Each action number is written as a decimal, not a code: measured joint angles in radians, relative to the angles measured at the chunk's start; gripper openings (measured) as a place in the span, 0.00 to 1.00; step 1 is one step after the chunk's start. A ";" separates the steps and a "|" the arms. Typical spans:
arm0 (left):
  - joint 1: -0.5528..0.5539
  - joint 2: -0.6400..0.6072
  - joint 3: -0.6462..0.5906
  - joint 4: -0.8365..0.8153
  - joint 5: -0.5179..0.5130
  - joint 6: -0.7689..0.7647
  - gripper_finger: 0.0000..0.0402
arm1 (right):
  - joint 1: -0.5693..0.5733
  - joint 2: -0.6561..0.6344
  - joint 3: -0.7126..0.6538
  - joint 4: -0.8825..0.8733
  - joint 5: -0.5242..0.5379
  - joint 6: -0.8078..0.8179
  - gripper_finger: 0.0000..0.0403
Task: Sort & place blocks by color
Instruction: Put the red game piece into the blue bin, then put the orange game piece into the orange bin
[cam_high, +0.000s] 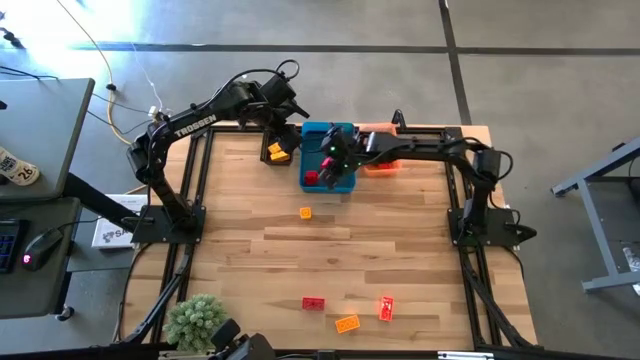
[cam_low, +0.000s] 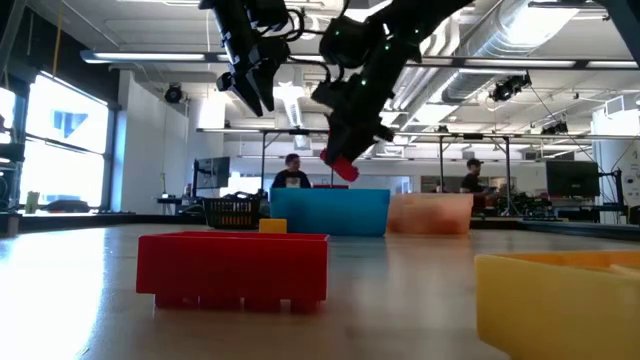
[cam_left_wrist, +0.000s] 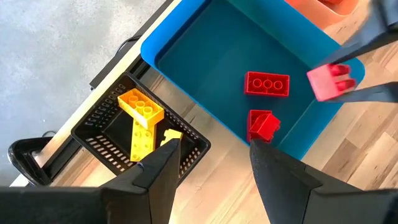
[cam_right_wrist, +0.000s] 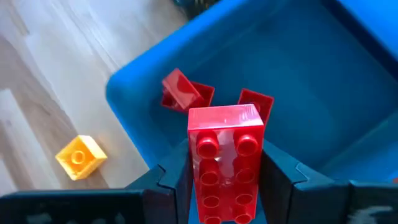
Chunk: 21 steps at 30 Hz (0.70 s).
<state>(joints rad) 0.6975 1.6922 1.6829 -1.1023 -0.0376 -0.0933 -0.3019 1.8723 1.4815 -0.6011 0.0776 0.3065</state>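
We see a bright daylit scene: in the high view a washed-out patch of glare lies on the grey floor (cam_high: 150, 40) at far left, while the wooden table (cam_high: 400, 260) is evenly lit with only faint shadows. In the low view, ceiling lights (cam_low: 505, 90) and left windows (cam_low: 70, 125) backlight the arms into silhouettes; the near red block (cam_low: 233, 268) and yellow block (cam_low: 560, 300) are blurred. In the right wrist view, the held red block (cam_right_wrist: 224, 158) carries glossy highlights.

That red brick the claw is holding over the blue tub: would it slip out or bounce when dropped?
Probably not slip: the right gripper is shut on the red brick, its flat sides against the fingers. It looks rigid, glossy plastic and small, so likely light. Dropped into the blue bin, it may tumble a little.
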 joint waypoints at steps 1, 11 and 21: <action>0.000 0.000 0.000 0.000 0.000 0.000 0.46 | 0.000 0.013 0.000 0.001 0.001 0.000 0.29; 0.000 0.000 0.000 0.000 -0.002 0.003 0.46 | 0.001 0.077 -0.001 0.007 0.005 0.009 0.34; 0.000 0.000 0.000 0.001 -0.003 0.061 0.46 | 0.001 0.052 0.005 -0.014 -0.031 0.123 0.54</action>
<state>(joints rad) 0.6975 1.6924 1.6829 -1.1011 -0.0407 -0.0319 -0.3008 1.9244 1.4864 -0.6149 0.0470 0.4300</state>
